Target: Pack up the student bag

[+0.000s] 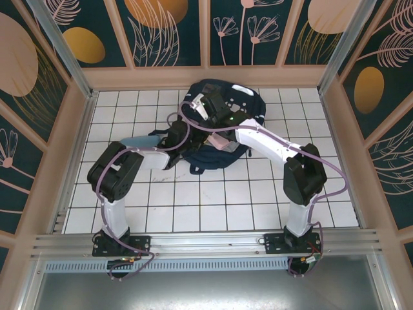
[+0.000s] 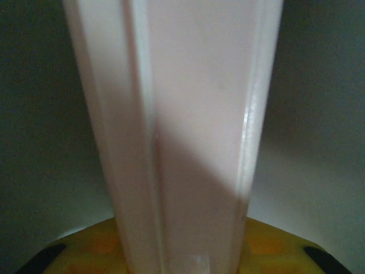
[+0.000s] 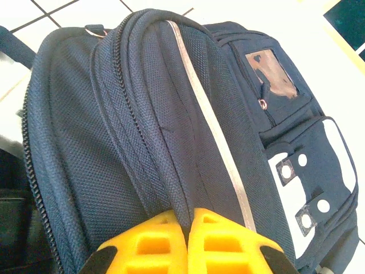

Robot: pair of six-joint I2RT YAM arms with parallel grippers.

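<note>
Right gripper (image 3: pixel 188 240) has its yellow fingers pressed together, pinching a ridge of fabric on the student bag (image 3: pixel 114 125), just beside the white stripe. The bag lies at the far middle of the white-tiled worktop (image 1: pixel 193 200). Left gripper (image 2: pixel 182 260) is clamped on a pale pink flat object (image 2: pixel 194 103), standing upright, dark all around.

We saw right jaws, yellow, pinched shut on raised fabric fold of student bag (image 3: pixel 114 125); thin white stripe (image 3: pixel 212 125) ran just beside fold; white-tiled bench (image 3: pixel 45 11) beyond.
</note>
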